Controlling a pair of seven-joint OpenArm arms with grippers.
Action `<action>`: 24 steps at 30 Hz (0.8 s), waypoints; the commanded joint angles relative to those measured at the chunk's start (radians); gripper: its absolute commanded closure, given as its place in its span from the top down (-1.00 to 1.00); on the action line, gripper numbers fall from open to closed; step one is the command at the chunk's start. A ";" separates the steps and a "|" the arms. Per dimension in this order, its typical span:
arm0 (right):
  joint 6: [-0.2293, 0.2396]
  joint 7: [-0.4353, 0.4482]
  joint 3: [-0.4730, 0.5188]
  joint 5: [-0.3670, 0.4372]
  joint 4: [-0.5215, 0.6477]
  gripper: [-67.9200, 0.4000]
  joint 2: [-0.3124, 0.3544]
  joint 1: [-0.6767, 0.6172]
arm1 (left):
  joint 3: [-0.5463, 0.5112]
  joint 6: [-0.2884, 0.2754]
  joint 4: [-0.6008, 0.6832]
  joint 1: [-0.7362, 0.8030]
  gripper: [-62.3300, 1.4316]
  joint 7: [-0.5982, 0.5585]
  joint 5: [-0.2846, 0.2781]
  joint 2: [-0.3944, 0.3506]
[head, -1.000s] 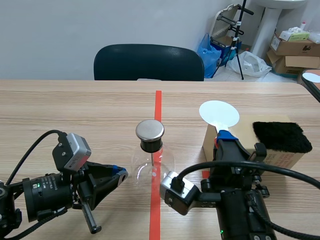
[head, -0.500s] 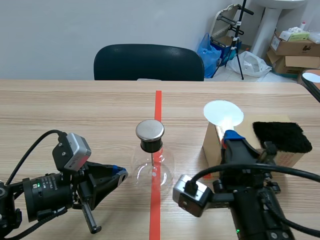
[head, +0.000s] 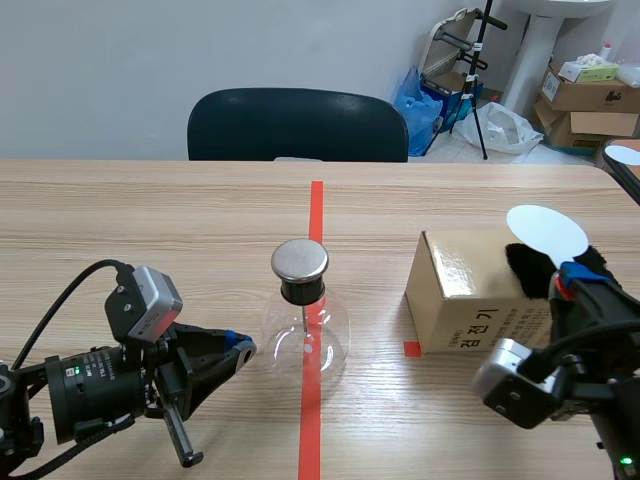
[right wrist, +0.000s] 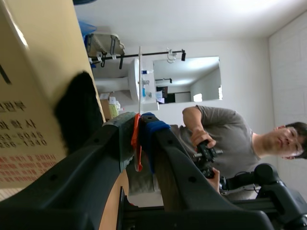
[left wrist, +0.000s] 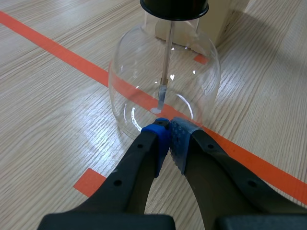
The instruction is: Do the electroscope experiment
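Black L gripper (head: 238, 350), near left, fingers together on nothing, tips just beside 1 glass flask (head: 305, 335) w/ metal cap, at centre. 1 cardboard box (head: 455, 290) to its right, 1 black fur pad (head: 527, 270) on top. R gripper (head: 572, 272) clamped on 1 white disc paddle (head: 546, 232), by the fur.
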 commanded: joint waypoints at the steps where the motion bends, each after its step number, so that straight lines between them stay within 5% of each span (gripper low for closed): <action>1: -0.061 0.042 0.019 0.012 -0.004 -0.96 -0.013 0.011 | -0.005 0.001 0.018 -0.008 -0.86 -0.017 -0.006 0.001; 9: -0.061 0.274 0.180 0.037 -0.116 -0.96 -0.067 0.035 | -0.100 -0.009 0.160 0.127 -0.86 -0.104 0.003 -0.104; 16: -0.061 0.312 0.239 0.028 -0.190 -0.96 -0.066 0.077 | -0.360 -0.105 0.448 0.431 -0.86 -0.201 0.032 -0.225; 24: -0.061 0.312 0.244 -0.018 -0.257 -0.96 -0.033 0.111 | -0.669 -0.230 0.650 0.747 -0.86 -0.264 0.050 -0.243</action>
